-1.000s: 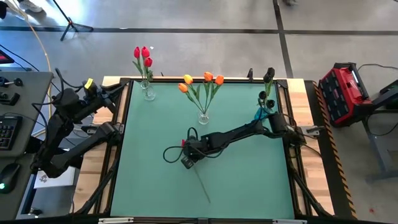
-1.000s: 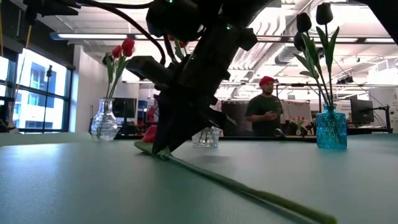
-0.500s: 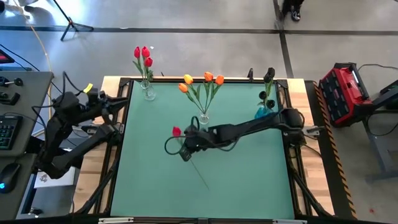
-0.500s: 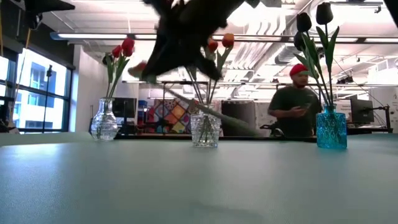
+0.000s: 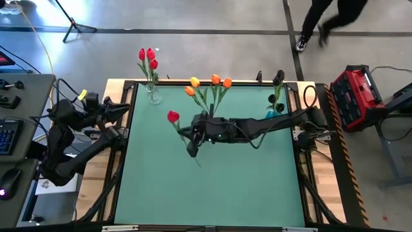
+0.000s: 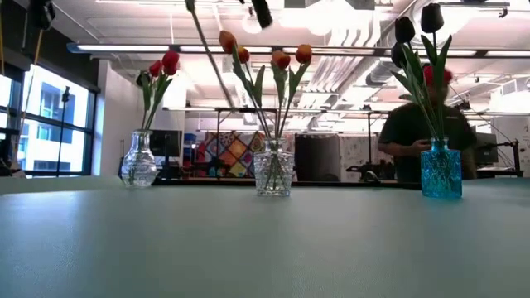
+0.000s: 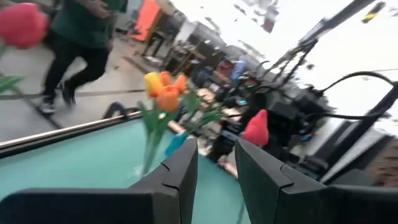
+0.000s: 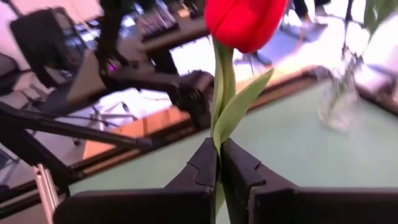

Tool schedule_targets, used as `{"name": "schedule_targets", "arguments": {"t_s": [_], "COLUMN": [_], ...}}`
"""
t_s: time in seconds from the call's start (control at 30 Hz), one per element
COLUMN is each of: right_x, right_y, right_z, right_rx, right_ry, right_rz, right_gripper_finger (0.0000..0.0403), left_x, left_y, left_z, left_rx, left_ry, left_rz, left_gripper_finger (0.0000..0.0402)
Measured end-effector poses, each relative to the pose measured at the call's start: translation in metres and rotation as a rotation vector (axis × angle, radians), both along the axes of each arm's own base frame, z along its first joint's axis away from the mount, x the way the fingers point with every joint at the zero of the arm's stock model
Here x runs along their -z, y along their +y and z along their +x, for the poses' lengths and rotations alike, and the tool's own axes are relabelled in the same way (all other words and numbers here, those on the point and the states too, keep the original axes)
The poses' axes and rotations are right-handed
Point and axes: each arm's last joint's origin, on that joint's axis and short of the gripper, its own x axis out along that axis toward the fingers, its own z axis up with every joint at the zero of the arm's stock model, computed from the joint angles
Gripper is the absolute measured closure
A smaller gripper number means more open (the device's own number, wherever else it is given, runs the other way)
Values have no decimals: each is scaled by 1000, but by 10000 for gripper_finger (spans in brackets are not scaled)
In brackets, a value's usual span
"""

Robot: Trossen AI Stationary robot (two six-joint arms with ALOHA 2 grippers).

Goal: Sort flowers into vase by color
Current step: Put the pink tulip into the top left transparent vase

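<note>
My right gripper (image 5: 190, 143) hangs over the table's middle, shut on a red tulip whose head (image 5: 172, 116) points toward the far left. The tulip's stem (image 6: 212, 66) slants across the top of the low view. Three more red tulips (image 5: 147, 55) stand in a clear vase (image 5: 154, 97) at the far-left corner. Orange tulips (image 5: 212, 82) stand in a clear vase (image 6: 273, 172) at the far middle. Dark tulips (image 6: 418, 25) stand in a blue vase (image 6: 440, 170) at the far right. My left gripper (image 7: 216, 168) waits, open, at the table's left edge (image 5: 122, 108). My right gripper pinches the red tulip's green stem (image 8: 217, 142) between its two fingers, below the head (image 8: 245, 22) and beside a leaf (image 8: 241, 107). The fingers lie across the stem. The tulip is lifted clear of the table and tilted, its cut end (image 5: 199, 165) trailing toward the near side.
The green mat (image 5: 251, 187) is bare on its near half. A person (image 6: 414, 132) walks past on the floor behind the table's far edge. A red case (image 5: 357, 96) sits right of the table, and a desk with a keyboard (image 5: 8, 135) left of it.
My right gripper has risen from the table and moved toward the far-left, carrying the red tulip. The tulip lay on the mat a second ago; now it is lifted clear, with its head swung out toward the far left. The person behind the table has walked rightward.
</note>
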Motion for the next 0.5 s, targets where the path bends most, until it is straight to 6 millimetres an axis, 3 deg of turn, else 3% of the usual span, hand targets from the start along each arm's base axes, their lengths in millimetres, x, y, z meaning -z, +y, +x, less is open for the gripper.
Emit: {"name": "schedule_targets", "arguments": {"t_s": [0.17, 0.5], "right_x": [-11, -20], "right_y": [-5, -32], "right_z": [2, 3], "right_rx": [-32, -37], "right_ry": [-91, -151], "right_rz": [-83, -68], "right_gripper_finger": [402, 403], "left_x": [3, 2], "left_y": [7, 21], "left_z": [8, 22], "left_rx": [52, 72], "left_ry": [-76, -169], "left_rz": [-15, 54], "left_gripper_finger": [307, 303]}}
